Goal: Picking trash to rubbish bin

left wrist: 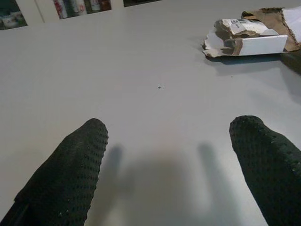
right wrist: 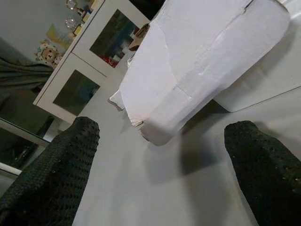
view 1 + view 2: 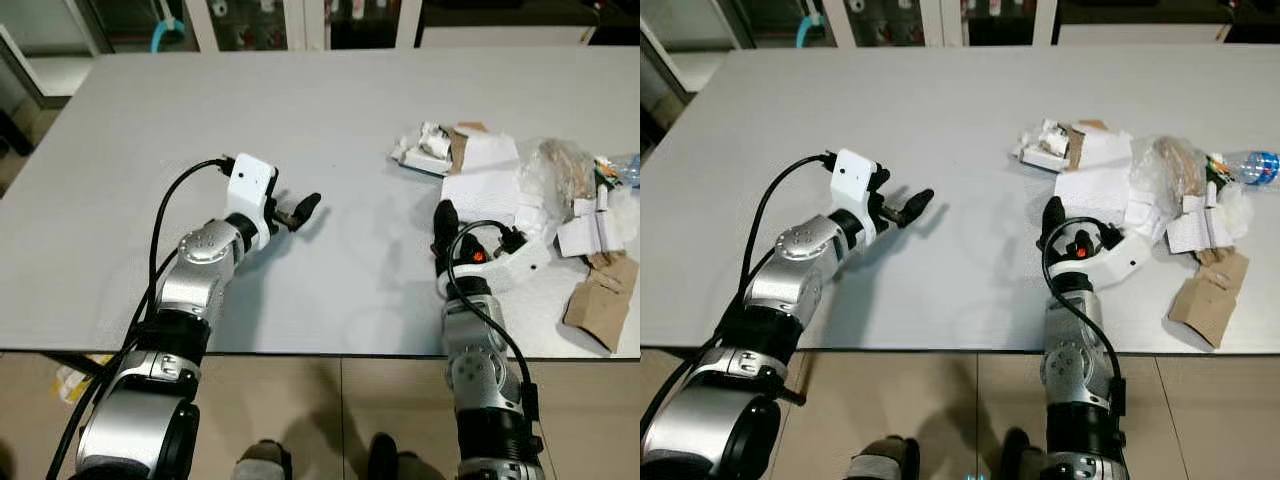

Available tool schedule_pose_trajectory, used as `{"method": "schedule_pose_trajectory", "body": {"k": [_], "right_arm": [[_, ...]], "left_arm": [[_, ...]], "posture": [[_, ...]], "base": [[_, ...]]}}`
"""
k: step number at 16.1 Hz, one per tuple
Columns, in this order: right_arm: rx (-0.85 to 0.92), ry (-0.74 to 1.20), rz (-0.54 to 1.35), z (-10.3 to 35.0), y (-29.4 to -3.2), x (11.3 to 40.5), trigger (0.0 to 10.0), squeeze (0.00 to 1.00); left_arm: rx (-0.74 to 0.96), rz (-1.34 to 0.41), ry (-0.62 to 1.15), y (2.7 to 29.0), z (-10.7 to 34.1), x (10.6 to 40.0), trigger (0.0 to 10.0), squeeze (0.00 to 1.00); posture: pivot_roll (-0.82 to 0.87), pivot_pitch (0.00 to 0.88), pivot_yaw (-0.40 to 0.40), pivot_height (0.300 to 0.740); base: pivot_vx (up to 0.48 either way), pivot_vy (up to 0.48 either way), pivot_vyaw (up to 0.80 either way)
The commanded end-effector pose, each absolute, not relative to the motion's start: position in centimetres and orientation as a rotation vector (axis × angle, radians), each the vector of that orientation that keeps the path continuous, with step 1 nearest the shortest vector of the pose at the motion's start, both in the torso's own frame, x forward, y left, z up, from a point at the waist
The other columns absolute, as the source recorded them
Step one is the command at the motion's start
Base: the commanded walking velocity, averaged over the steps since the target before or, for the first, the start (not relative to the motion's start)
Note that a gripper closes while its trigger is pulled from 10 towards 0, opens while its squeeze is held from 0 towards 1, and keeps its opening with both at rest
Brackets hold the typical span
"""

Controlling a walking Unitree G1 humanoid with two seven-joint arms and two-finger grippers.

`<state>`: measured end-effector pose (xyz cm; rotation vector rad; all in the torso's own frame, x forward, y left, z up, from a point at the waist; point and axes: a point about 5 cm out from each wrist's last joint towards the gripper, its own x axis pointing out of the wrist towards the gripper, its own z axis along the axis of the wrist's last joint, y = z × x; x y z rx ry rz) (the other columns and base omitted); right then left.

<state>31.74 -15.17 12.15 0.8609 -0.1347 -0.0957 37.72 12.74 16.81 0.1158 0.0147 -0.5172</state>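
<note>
A pale grey table (image 3: 300,120) carries white paper scraps (image 3: 485,185), brown cardboard (image 3: 602,300) and a blue-labelled bottle (image 3: 1252,165), beside black, dot-textured fingertips (image 1: 70,174).

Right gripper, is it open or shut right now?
Open. The right gripper has its two black fingers spread wide apart, with crumpled white paper just ahead, not yet held.

White cabinets (image 3: 300,25) stand behind grey table (image 3: 300,130).

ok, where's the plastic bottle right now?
In the head views the plastic bottle lies at the table's far right edge, behind the trash pile, beyond the right end effector.
</note>
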Motion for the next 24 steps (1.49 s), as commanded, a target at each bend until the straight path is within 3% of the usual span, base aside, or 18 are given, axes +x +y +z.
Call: {"method": "schedule_pose_trajectory", "body": {"k": [1, 5, 6, 7, 8, 11, 12, 13, 14, 15, 17, 24], "right_arm": [[0.883, -0.136, -0.106, 11.8, -15.3, 31.8, 10.0, 0.00], [0.882, -0.156, -0.118, 11.5, -15.8, 32.3, 10.0, 0.00], [0.880, -0.165, -0.117, 11.5, -16.0, 32.4, 8.5, 0.00], [0.876, -0.182, -0.114, 11.6, -16.4, 32.6, 2.0, 0.00], [0.876, -0.190, -0.116, 11.7, -16.7, 32.7, 0.0, 0.00], [0.865, -0.202, -0.122, 11.8, -17.1, 33.2, 0.0, 0.00], [0.854, -0.206, -0.123, 11.9, -17.3, 33.1, 0.0, 0.00], [0.839, -0.211, -0.124, 11.9, -17.9, 32.8, 0.0, 0.00], [0.802, -0.179, -0.143, 10.7, -18.9, 31.9, 0.0, 0.00], [0.799, -0.161, -0.157, 10.1, -19.1, 31.7, 0.0, 0.00], [0.791, -0.126, -0.168, 9.2, -19.1, 31.5, 0.0, 0.00], [0.750, -0.131, -0.122, 9.8, -17.6, 32.3, 0.0, 0.00]], "left_arm": [[0.134, -0.524, 0.013, 13.0, 17.0, 37.7, 10.0, 0.00], [0.144, -0.520, 0.012, 13.3, 17.1, 37.7, 10.0, 0.00], [0.147, -0.520, 0.012, 13.4, 17.1, 37.7, 10.0, 0.00], [0.151, -0.521, 0.011, 13.4, 17.1, 37.7, 10.0, 0.00], [0.152, -0.522, 0.012, 13.4, 17.1, 37.7, 10.0, 0.00], [0.225, -0.463, 0.023, 14.4, 16.7, 37.8, 10.0, 0.00], [0.306, -0.392, 0.001, 15.4, 16.8, 37.9, 10.0, 0.00], [0.553, -0.346, -0.069, 16.8, 17.5, 37.9, 10.0, 0.00], [0.569, -0.264, -0.108, 18.6, 19.2, 38.2, 10.0, 0.00], [0.494, -0.234, -0.071, 19.2, 19.0, 38.3, 10.0, 0.00], [0.507, -0.227, -0.037, 19.7, 18.1, 38.0, 10.0, 0.00], [0.485, -0.314, -0.017, 16.9, 15.9, 37.3, 10.0, 0.00]], "posture": [[0.39, 0.164, 0.057, 0.740], [0.40, 0.164, 0.064, 0.740], [0.41, 0.165, 0.067, 0.740], [0.41, 0.167, 0.067, 0.740], [0.41, 0.169, 0.067, 0.740], [0.40, 0.165, 0.059, 0.740], [0.38, 0.176, 0.006, 0.740], [0.41, 0.206, 0.055, 0.740], [0.39, 0.227, -0.027, 0.740], [0.42, 0.223, -0.009, 0.740], [0.41, 0.225, -0.030, 0.740], [0.39, 0.224, -0.015, 0.740]], "base": [[0.000, 0.000, 0.00], [0.000, 0.000, 0.00], [0.000, 0.000, 0.00], [0.000, 0.000, 0.00], [0.000, 0.000, 0.00], [0.000, 0.000, 0.00], [0.000, 0.000, 0.00], [0.000, 0.000, 0.00], [0.000, 0.000, 0.00], [0.000, 0.000, 0.00], [0.000, 0.000, 0.00], [0.000, 0.000, 0.00]]}}
